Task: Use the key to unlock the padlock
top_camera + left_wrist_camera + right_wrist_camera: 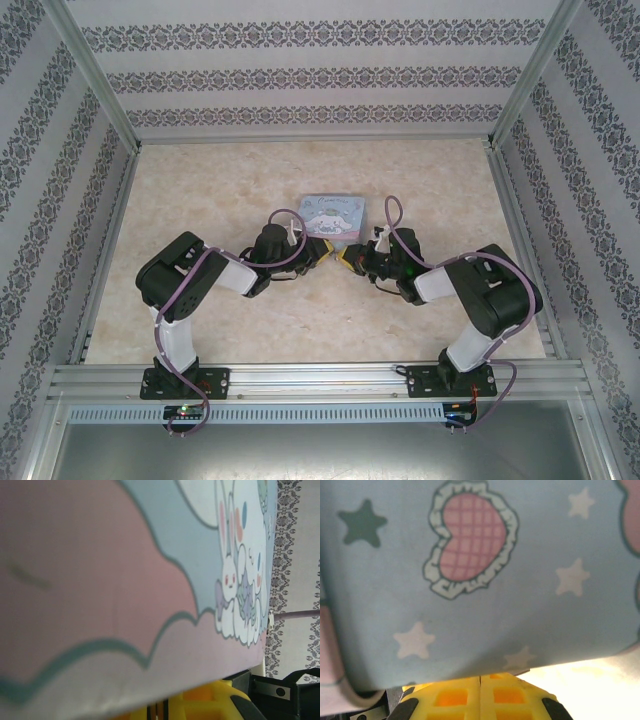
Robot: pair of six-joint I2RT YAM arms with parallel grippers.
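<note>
The padlock and the key are hidden. A pale-blue cartoon tin (335,214) lies mid-table, and both grippers press close to its near edge. My left gripper (321,250) comes at it from the left. In the left wrist view its yellow fingers (200,705) sit under the tin's pink and blue side (125,580), nearly together, with a thin dark slit between them whose content I cannot make out. My right gripper (351,262) comes from the right. Its yellow pads (510,697) meet flush just below the tin's starred blue face (485,605), nothing visible between them.
The beige marbled table (230,185) stretches around the tin. Patterned walls (300,70) and metal posts close off the back and both sides. An aluminium rail (320,378) carries the arm bases along the near edge. A lilac cable (295,613) crosses the left wrist view.
</note>
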